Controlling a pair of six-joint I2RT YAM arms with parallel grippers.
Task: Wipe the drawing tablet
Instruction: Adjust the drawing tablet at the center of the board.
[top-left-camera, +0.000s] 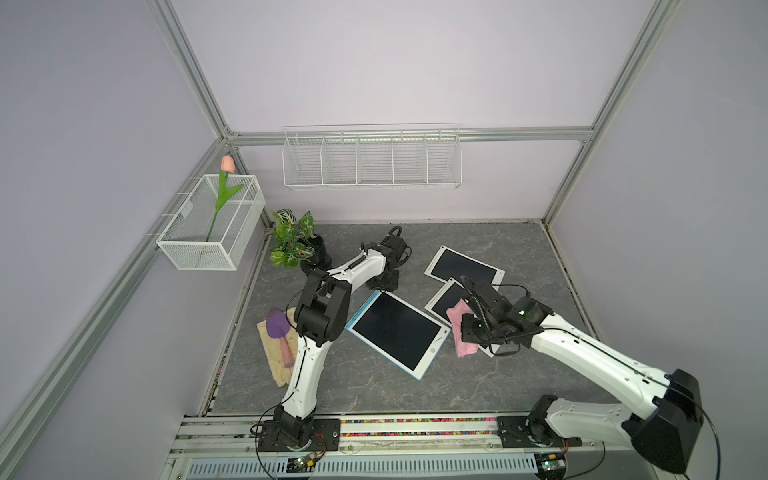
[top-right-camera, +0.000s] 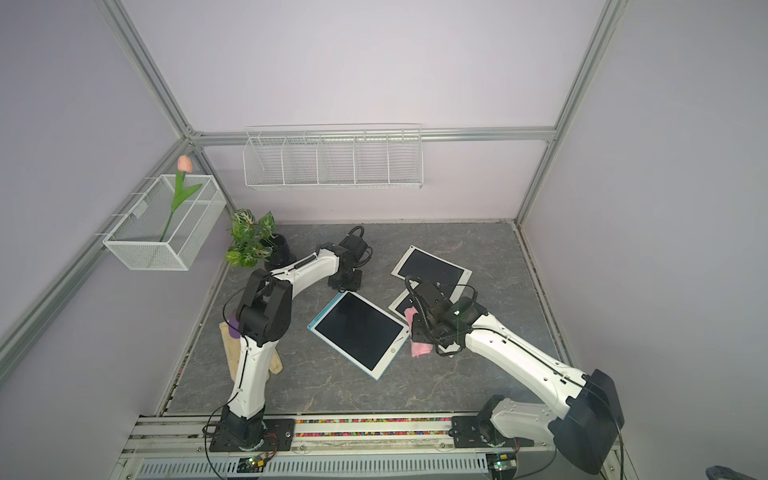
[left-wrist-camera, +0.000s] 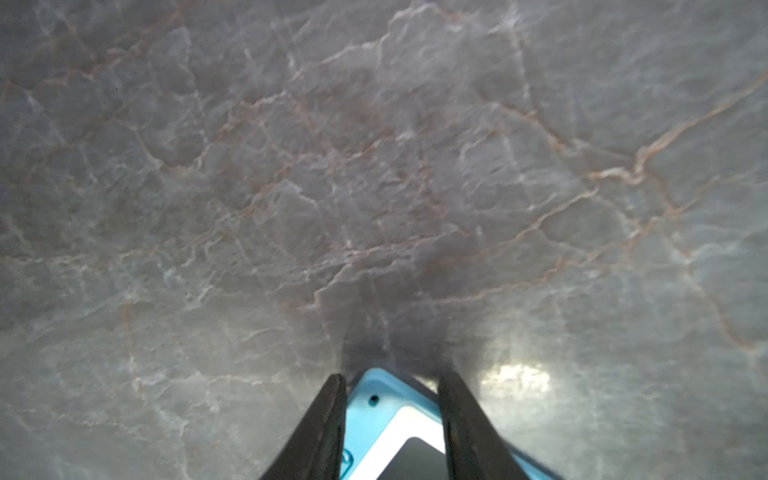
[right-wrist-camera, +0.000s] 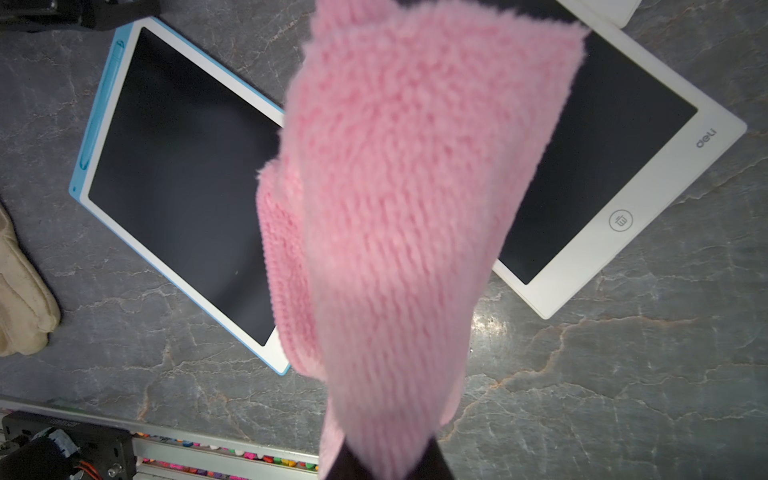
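Over "deli" tablet (right-wrist-camera: 615, 137), right jaws pinch pink cloth (right-wrist-camera: 399, 208), left jaws parted.

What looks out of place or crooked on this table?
Nothing is spilled or damaged, but the tablets lie askew: the blue-edged tablet sits diagonally, and the far white tablet and near white tablet overlap at angles. By the left edge of the table, a purple trowel lies on beige gloves.
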